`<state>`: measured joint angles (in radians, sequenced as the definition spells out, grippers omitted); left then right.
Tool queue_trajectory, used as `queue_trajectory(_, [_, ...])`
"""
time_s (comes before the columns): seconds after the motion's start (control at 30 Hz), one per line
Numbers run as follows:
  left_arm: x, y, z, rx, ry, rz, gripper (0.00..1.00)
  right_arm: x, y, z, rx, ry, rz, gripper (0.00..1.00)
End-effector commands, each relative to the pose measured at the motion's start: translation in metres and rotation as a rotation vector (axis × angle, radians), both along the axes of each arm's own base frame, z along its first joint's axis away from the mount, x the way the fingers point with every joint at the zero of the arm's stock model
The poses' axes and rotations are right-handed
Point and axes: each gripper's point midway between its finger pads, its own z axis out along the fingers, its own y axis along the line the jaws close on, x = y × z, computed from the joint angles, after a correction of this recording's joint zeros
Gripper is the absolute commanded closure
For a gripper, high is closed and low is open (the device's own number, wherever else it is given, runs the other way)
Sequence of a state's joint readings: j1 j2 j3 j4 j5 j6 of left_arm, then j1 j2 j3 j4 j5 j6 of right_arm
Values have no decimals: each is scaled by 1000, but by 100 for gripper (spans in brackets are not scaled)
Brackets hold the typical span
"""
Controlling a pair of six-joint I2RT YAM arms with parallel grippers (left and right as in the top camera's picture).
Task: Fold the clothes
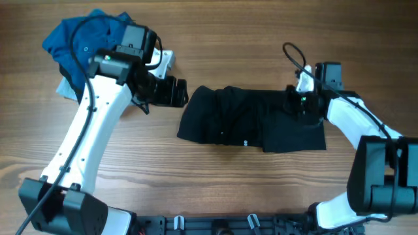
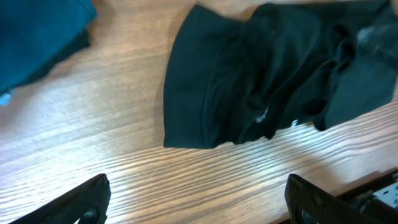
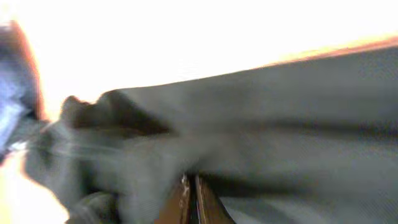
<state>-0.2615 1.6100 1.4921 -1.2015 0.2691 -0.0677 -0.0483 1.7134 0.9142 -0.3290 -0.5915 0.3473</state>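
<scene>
Two hands. Left hand [image 1: 180,93]: fingers wide apart, holding nothing, over bare tabletop [image 1: 228,189]. One black shirt [image 1: 248,121] lies bunched just ahead of it. Right hand [image 1: 297,101]: fingers pinched together on the black shirt's far edge. One blue pile [image 1: 91,36] sits behind the left hand.

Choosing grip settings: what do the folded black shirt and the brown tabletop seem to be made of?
Folded black shirt: soft matte fabric, possibly cotton, judging by its limp creases. Brown tabletop: wood or wood-look laminate, smooth, with visible grain lines.
</scene>
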Motion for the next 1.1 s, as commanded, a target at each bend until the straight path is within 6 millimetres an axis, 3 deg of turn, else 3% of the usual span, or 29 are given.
queue_trajectory(0.0, [-9, -2, -27, -31, 68, 70, 7, 8, 27, 27, 187, -70, 63, 96])
queue_trajectory(0.07, [-9, -5, -40, -54, 77, 89, 6, 12, 24, 32, 178, -97, 68, 96])
queue_trajectory(0.17, [-11, -10, -62, -94, 91, 104, 3, 15, 4, 51, 102, -188, 76, 96])
queue_trajectory(0.27, [-7, -12, -90, -123, 102, 214, 1, 11, -19, 84, -37, -276, 67, 96])
queue_trajectory(0.5, [-9, -41, -149, -280, 257, 320, 4, -11, -37, 149, -186, -418, -1, 87])
queue_trajectory(0.67, [-19, -74, -177, -304, 341, 293, 8, -13, -39, 158, -197, -444, -12, 86])
queue_trajectory(0.9, [-20, -125, -167, -416, 280, 139, 38, -13, -40, 157, -203, -443, -16, 86])
queue_trajectory(0.97, [-21, -133, -164, -439, 269, 112, 41, -13, -40, 157, -203, -443, -16, 86])
queue_trajectory(1.07, [-23, -145, -153, -509, 259, 37, 36, -13, -40, 157, -203, -443, -16, 86])
